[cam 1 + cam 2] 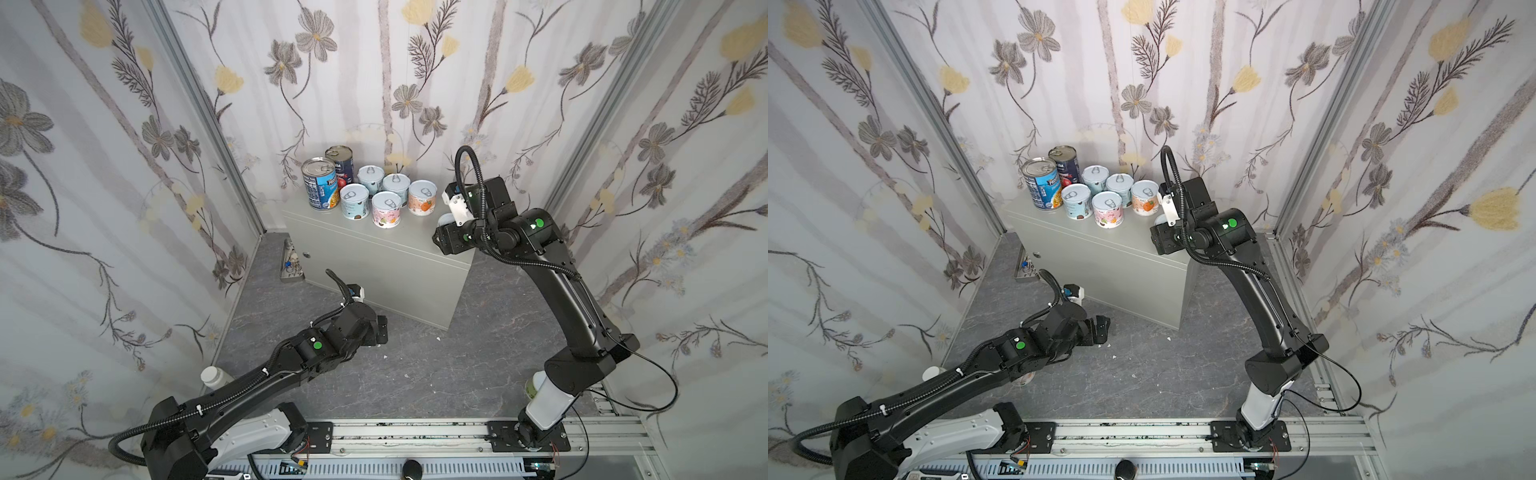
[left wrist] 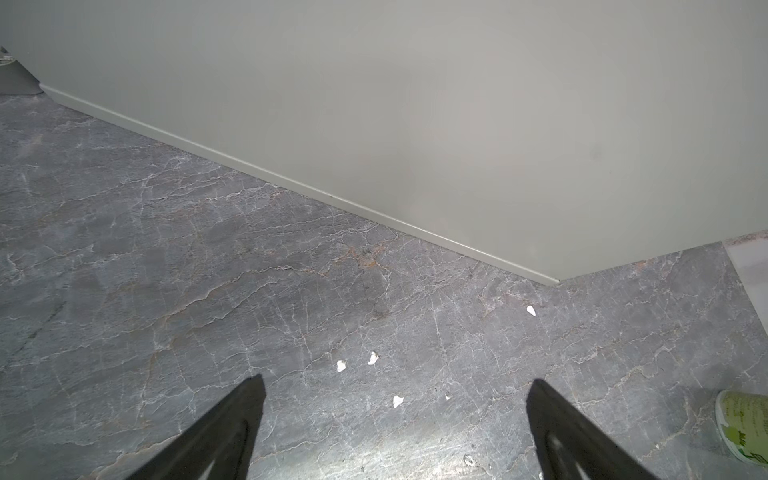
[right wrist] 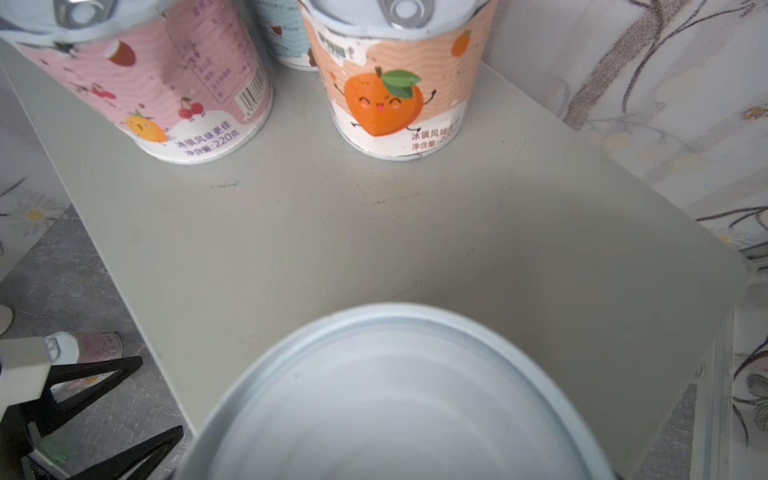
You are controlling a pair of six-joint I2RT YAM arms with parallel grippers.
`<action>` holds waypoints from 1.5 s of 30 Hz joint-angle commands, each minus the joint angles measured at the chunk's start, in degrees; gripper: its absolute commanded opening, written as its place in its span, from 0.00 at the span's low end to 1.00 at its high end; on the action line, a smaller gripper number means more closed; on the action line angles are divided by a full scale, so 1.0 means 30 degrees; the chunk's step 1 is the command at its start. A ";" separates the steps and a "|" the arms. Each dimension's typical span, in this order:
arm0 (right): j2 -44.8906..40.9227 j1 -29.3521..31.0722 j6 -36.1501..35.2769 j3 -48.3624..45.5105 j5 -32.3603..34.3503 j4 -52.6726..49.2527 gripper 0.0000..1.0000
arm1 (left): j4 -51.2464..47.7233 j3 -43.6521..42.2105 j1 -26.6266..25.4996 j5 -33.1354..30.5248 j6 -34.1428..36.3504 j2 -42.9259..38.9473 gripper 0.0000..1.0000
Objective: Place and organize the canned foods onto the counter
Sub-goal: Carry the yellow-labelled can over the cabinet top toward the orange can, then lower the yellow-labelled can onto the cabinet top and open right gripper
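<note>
Left wrist view: the left hand (image 2: 397, 378) is seen spread wide and empty above the floor (image 2: 208, 270), before the worktop (image 2: 415, 104) front. An upright can (image 3: 89, 345) on that floor is shown in the right wrist view. Farther, the pale end of a short can (image 3: 395, 395) is seen at the right hand (image 1: 441, 230), over the worktop's right end; the can is held in that hand. Beyond, a pink-labelled can (image 3: 166, 83) and an orange-labelled can (image 3: 395, 91) are stood upright. Farthest, the blue tall can (image 1: 319, 183) and navy-red tall can (image 1: 340, 162) are shown only in both top views.
</note>
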 commanded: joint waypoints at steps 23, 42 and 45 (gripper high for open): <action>0.2416 0.0922 0.0773 0.0599 -0.0847 0.3056 0.77 | 0.0532 -0.0080 0.0056 -0.0597 0.0379 -0.0123 1.00; -0.1048 0.0889 0.0577 0.0734 -0.1108 0.4169 0.98 | -0.1065 0.1219 0.0157 -0.1430 0.0845 -0.1936 1.00; -0.2054 0.0889 0.0557 0.0373 -0.0532 0.4226 0.90 | -0.1230 0.1439 0.0157 -0.1460 0.0801 -0.2335 1.00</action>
